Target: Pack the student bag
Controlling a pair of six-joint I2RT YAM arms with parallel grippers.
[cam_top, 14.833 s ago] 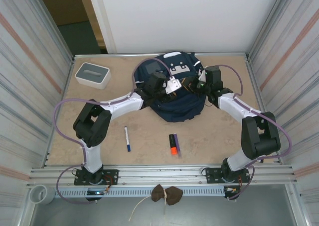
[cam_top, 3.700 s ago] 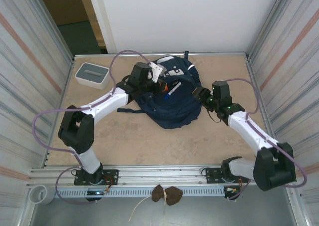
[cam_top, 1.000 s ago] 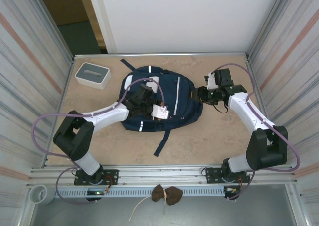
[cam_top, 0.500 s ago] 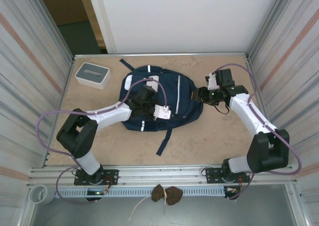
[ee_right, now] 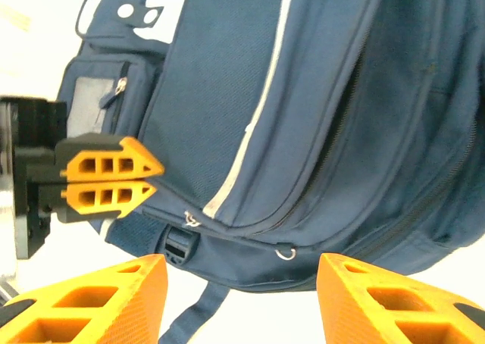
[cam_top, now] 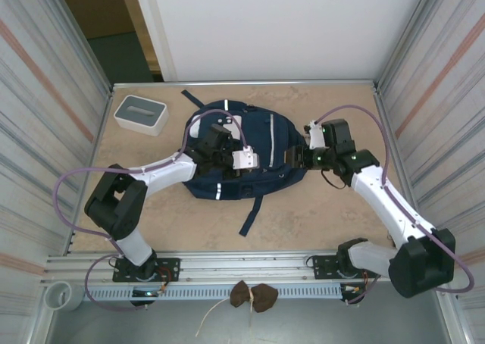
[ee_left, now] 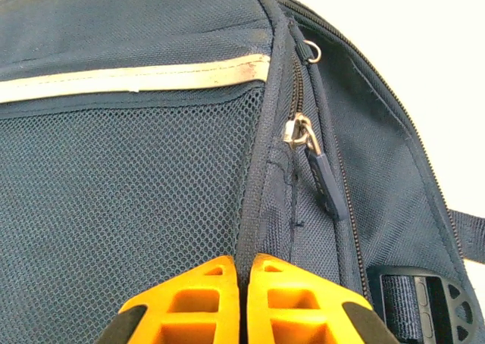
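zipper pull (ee_left: 303,136) near closed left hand (ee_left: 244,262)

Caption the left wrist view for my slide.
Left gripper shut at a seam of the student bag, mesh pocket on one side, metal zipper pull on the other.

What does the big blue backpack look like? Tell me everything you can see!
The student bag is a navy woven-fabric backpack lying flat on the tan table. It has thin pale stripes, white patches, a mesh side pocket, a metal zip slider with a dark pull, a black buckle and dark straps trailing onto the table. The left claw, closed, meets the seam beside the mesh pocket.
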